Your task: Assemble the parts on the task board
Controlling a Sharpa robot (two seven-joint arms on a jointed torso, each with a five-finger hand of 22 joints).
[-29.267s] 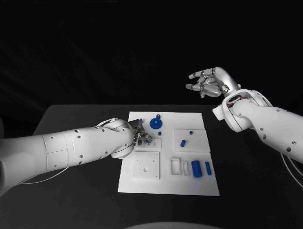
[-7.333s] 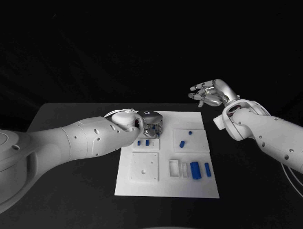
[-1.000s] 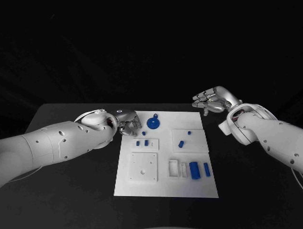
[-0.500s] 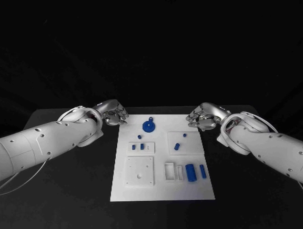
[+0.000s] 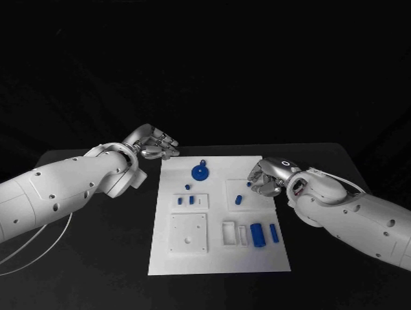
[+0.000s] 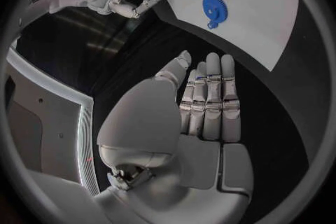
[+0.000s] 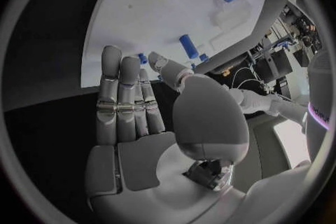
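Nearest you, the white task board (image 5: 220, 258) lies mid-worktop (image 5: 94, 258), blue parts (image 5: 258, 233) set in its slots and a blue gear (image 5: 199, 172) near its far end. Your right hand (image 5: 267, 178) hovers at the board's right edge, fingers extended, holding nothing. Farther off, your left hand (image 5: 153, 142) is raised beyond the board's far-left corner, flat and empty.

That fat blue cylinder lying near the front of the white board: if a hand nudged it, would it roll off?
The cylinder lies on its side, so a sideways nudge would probably roll it. It seems to rest on the flat surface of the board, which wouldn't check that. It looks like stiff plastic, likely light, perhaps a bit slippery.
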